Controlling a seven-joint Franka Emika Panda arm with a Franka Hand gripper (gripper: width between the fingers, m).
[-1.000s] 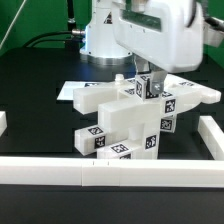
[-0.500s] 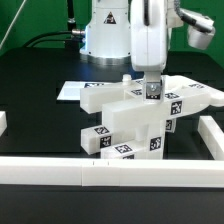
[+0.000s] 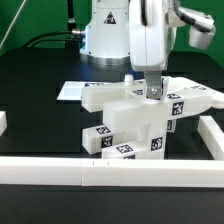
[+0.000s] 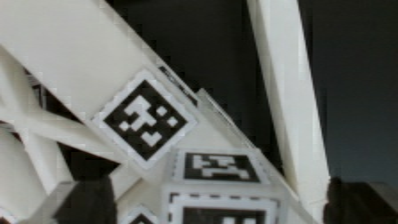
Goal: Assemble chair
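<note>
The chair [image 3: 125,125] is seen in the middle of the exterior view. It stands on the black table [image 3: 40,120] as one joined piece of chunky white parts. A stack of blocky pieces is set low in the centre, and a flat slab reaches out toward the exterior view's right. Small black-and-white marker tags [image 3: 168,108] are carried on its near faces.

The gripper [image 3: 151,92] is held directly over the top of the chair, above and to the right of the centre of the frame. The white arm [image 3: 148,40] rises straight from it to the upper edge. The gripper's tips are set at the chair's upper part, and that part is being let go.

The marker board [image 3: 68,90] is laid flat on the table behind the chair, toward the exterior view's left. A long low border rail [image 3: 60,170] is run across the lower part of the frame, and a second rail [image 3: 212,135] is placed near the right edge.

In the wrist view the chair [image 4: 71,60] is shown very close against a dark background. Slanted white bars are seen, with a tilted tag [image 4: 146,118] on an angled face and a level tag [image 4: 222,167] just beside it. A straight white bar [image 4: 285,80] is seen alongside them.
</note>
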